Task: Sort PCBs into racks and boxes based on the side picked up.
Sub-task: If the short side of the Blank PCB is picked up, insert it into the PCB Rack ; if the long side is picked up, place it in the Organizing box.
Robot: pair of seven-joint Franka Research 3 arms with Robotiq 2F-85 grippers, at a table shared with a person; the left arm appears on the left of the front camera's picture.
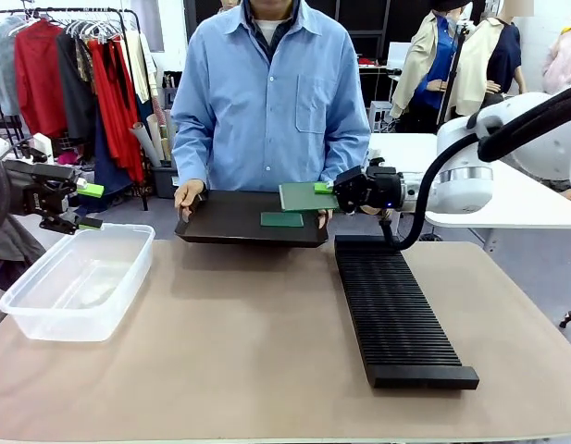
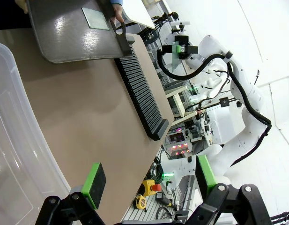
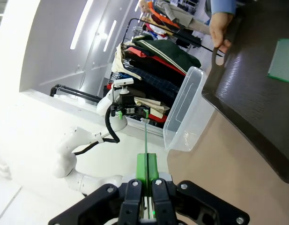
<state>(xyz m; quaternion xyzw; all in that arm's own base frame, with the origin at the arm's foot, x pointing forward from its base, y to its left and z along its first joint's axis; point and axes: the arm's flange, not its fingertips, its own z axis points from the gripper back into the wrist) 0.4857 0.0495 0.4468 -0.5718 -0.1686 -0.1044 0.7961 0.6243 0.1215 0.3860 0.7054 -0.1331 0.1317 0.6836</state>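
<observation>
Obs: right hand [image 1: 328, 189] is pinched shut on one short edge of a PCB [image 1: 302, 196], held flat just above the right end of the black tray [image 1: 229, 227]. In the right wrist view the board shows edge-on, a thin line rising from between the pads [image 3: 147, 168]. Left hand [image 1: 87, 205] has its jaws spread with nothing in them, near the far left corner of the surface [image 1: 220, 370], over the box [image 1: 77, 277]. A second PCB [image 1: 281, 219] lies flat on the tray, which a person [image 1: 266, 102] holds at its left and right ends. Rack [image 1: 396, 310] runs from far edge toward near edge, right of centre.

Step, as judged: carry the held board to its place. The grip is on a narrow margin, so travel slowly and clear the tray rim. If it goes to the rack, turn it on edge and line it with one slot before lowering.

Materials: boards thin, rigid, matte green, the held one paler on top. Tray smooth, faintly glossy. Rack black, ribbed with narrow parallel slots. Box clear plastic, rounded corners, rolled rim.
</observation>
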